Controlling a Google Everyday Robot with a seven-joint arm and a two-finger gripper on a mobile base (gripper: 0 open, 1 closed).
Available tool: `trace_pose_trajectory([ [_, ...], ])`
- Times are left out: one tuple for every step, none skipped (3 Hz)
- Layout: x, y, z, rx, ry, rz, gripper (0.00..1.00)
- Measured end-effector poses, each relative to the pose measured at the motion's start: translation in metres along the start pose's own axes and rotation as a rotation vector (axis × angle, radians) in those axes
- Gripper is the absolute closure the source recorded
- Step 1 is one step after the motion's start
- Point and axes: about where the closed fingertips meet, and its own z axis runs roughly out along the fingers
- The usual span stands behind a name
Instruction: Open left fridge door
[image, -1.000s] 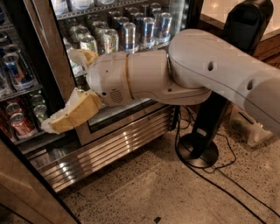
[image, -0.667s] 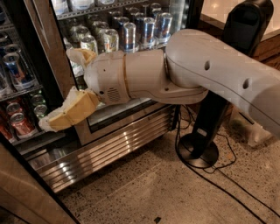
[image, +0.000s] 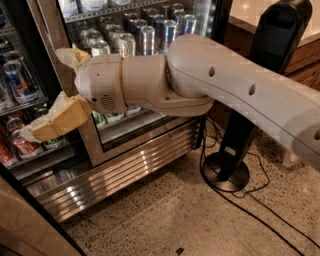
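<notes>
The left fridge door (image: 27, 227) shows only as a bronze-brown brushed-metal frame slanting across the bottom left corner, swung out from the cabinet. Behind it, the left compartment shows shelves of red and blue cans (image: 17, 80). My gripper (image: 47, 92) is at the left, in front of the bronze upright frame (image: 50, 30) between the two compartments. Its two tan fingers are spread apart, one above (image: 70, 56) and one below (image: 57, 120), with nothing held between them. The big white arm (image: 225, 85) crosses the view from the right.
The twin glass door (image: 150, 35), with a white light strip on its right edge, is closed over silver-blue cans. A metal grille (image: 125, 170) runs along the fridge base. A black tower fan (image: 255, 90) and its cables (image: 250, 200) stand on the speckled floor at the right.
My gripper and forearm have shifted a little to the left across the fridge front. The bronze frame at the bottom left takes up about as much of the corner as before.
</notes>
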Motion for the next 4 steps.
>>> trace_pose_trajectory([
  [-0.005,0.005,0.012,-0.045,0.005,-0.015,0.0],
  [-0.008,0.011,0.026,-0.049,0.041,-0.034,0.0],
  [-0.012,0.021,0.042,-0.115,0.045,-0.049,0.0],
  [-0.026,0.036,0.044,-0.206,0.044,-0.073,0.0],
])
